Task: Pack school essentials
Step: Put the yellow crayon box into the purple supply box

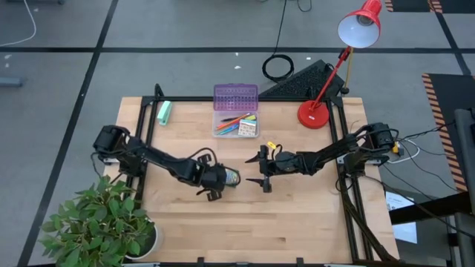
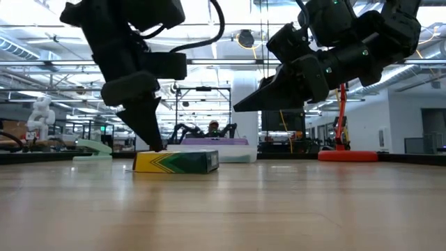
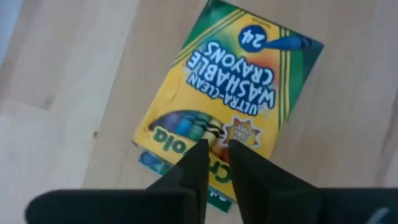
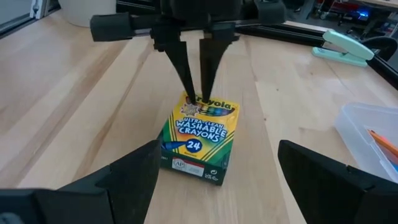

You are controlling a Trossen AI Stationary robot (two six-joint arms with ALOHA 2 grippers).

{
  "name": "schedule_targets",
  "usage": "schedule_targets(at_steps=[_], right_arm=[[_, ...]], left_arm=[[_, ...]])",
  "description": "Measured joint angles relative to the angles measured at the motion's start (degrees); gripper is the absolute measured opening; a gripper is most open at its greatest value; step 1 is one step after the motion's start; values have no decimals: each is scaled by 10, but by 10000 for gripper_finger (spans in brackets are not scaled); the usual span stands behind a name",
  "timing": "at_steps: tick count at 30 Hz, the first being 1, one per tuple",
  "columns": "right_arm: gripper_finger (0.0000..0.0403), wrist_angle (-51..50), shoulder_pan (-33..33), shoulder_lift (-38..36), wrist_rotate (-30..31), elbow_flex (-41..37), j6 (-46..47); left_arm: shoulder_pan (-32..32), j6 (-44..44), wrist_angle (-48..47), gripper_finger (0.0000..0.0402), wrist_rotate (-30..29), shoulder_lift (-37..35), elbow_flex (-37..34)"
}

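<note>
Crayon box [image 2: 176, 162] lay flat mid-worktop [image 1: 297, 222]; left end effector [image 3: 214, 155] pressed nearly together on its top; right end effector [image 1: 265, 169] spread wide nearby; narrow tips might skid off, nudging the box aside.

left pincer [image 4: 194, 93] nearly closed, right pincer [image 1: 264, 168] spread

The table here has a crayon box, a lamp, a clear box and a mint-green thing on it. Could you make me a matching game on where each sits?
Things:
1. crayon box
2. red lamp
3. clear box
4. mint-green item

Places:
A. far left of the table
B. far edge, middle, purple lid up
C. under the left gripper's nearly closed fingers
D. far right

Pairs: 1-C, 2-D, 3-B, 4-A
</note>
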Motion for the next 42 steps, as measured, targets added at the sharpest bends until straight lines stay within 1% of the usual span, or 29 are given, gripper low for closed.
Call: schedule_targets(at_steps=[5,12,14,19,21,23,26,29,33,39,42], right_arm=[[318,-1,0,0,0,0,-1],[318,0,0,0,0,0,0],[318,1,0,0,0,0,0],[318,2,0,0,0,0,1],[318,2,0,0,0,0,1],[318,2,0,0,0,0,1],[318,2,0,0,0,0,1],[318,2,0,0,0,0,1],[318,2,0,0,0,0,1],[318,2,0,0,0,0,1],[318,2,0,0,0,0,1]], left_arm=[[-21,-8,6,36,-13,0,11],[-47,-20,10,5,-15,1,15],[-52,-25,12,4,-22,1,15],[-60,-24,13,10,-61,1,7],[-58,-25,20,6,-63,1,-3],[-57,-25,47,3,-64,1,-18],[-58,-31,87,7,-65,2,-43],[-59,-35,109,7,-73,2,-52],[-61,-35,113,3,-74,2,-52],[-69,-36,112,13,-72,2,-52],[-73,-36,112,7,-66,2,-52]])
